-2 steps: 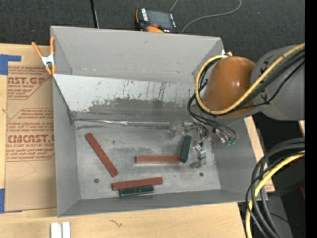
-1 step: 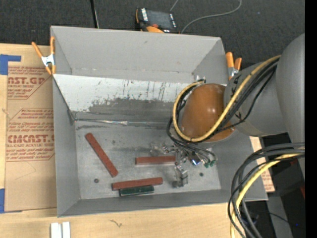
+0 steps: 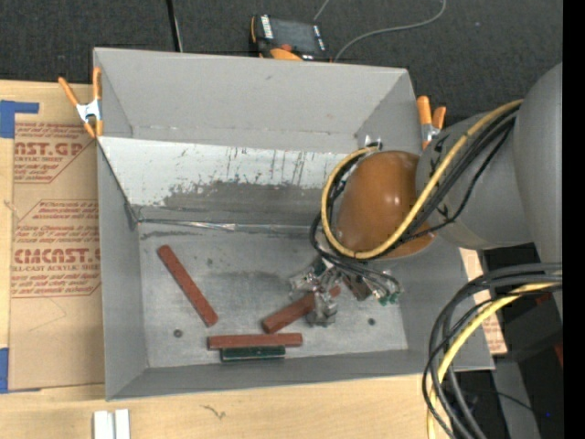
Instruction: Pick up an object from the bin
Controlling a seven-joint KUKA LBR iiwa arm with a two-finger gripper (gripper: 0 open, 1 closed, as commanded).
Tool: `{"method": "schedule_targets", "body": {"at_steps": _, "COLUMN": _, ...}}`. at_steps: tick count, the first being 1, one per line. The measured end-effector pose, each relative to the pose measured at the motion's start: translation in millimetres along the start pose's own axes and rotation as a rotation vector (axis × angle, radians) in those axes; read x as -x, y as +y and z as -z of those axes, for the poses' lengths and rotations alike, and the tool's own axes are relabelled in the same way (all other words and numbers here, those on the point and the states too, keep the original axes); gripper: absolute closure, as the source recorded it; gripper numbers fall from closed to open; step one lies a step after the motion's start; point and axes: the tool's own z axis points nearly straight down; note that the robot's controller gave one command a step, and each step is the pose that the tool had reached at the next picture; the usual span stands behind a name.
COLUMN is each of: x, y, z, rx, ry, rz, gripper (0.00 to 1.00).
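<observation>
My gripper (image 3: 320, 300) is down near the bin floor, right of centre, under the orange wrist cover. A short reddish-brown stick (image 3: 285, 317) lies tilted on the floor, and its right end reaches up against the gripper. Whether the gripper holds that end cannot be made out. Just in front of it, a longer reddish-brown stick (image 3: 254, 341) lies flat along the front wall, with a dark green bar (image 3: 251, 354) right beside it.
A third, long reddish-brown stick (image 3: 187, 285) lies diagonally on the left half of the floor. The arm, its orange cover and looping cables hang over the bin's right side.
</observation>
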Motion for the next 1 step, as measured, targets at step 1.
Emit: {"method": "schedule_targets", "body": {"at_steps": 1, "x": 30.5, "y": 3.5, "z": 119.4, "rx": -0.003, "ry": -0.005, "rz": 0.269, "gripper": 1.0}}
